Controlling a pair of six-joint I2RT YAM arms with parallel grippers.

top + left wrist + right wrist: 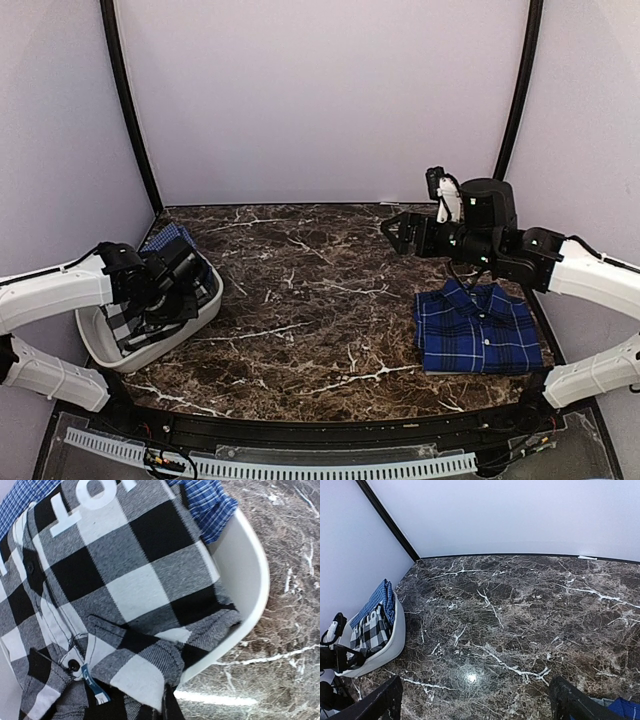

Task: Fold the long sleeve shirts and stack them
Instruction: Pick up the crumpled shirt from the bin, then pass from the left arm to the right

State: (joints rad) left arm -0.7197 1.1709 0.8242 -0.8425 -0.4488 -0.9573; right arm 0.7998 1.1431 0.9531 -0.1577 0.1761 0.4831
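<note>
One folded dark blue plaid button-up shirt point(475, 330) lies nearest, on the right of the brown marble table point(300, 290). Over on the left, the white plastic tub point(100, 345) holds the crumpled black-and-white check shirt with white lettering point(135, 580), with a lighter blue plaid cloth point(205, 500) showing at its far end. The left gripper point(172, 287) hangs low over that pile; its fingers are nearly closed. A pinch through several layers could, I'd guess, lift both garments or drag the tub along. Farther back, the right gripper point(398, 235) hovers spread wide, holding nothing.
</note>
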